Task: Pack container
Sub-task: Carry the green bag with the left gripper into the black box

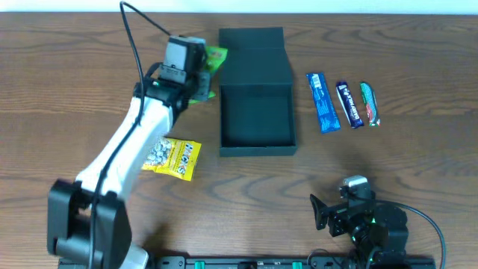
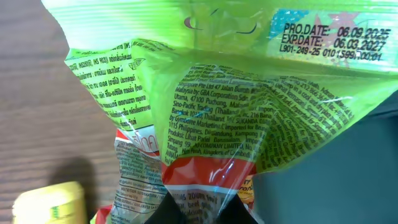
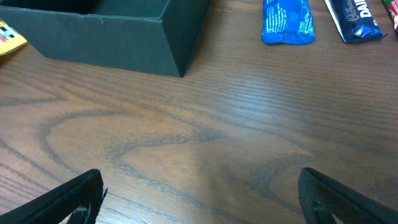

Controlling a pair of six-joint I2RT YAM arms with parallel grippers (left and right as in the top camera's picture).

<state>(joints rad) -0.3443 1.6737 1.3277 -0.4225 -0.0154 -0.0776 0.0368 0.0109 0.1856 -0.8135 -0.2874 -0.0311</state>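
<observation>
Our left end effector (image 1: 199,75) is clamped on a bright green crinkled film snack packet (image 2: 236,106). It pinches the packet at one gathered end, so the printed film fans out ahead of it. The dark green-black matte rectangular cardboard container (image 1: 256,112) stands on the wooden surface (image 3: 205,137) just beside this end effector, toward the other arm's side. Its hinged flap lid (image 1: 252,46) is folded back flat and its cavity faces up. We see nothing inside it yet. A yellow film snack packet (image 1: 173,158) lies behind this end effector, nearer the arm's base.

Our right end effector (image 3: 202,196) hangs low over the surface with its fingers spread wide and nothing between them. The container's corner is ahead and to its left. A blue foil-wrapped bar (image 3: 286,22) and a dark navy wrapped bar (image 3: 354,18) lie ahead and to its right.

We judge the container to be light and stiff, with thin walls and a matte skin that grips well. An empty box like this would probably skate across the surface if nudged. We would take hold of it by pinching one wall over the rim, or by the free edge of the lid when closing. A hard squeeze could crease the cardboard. The packet is soft and slick, so lowering it well inside the walls before letting go seems wise.
</observation>
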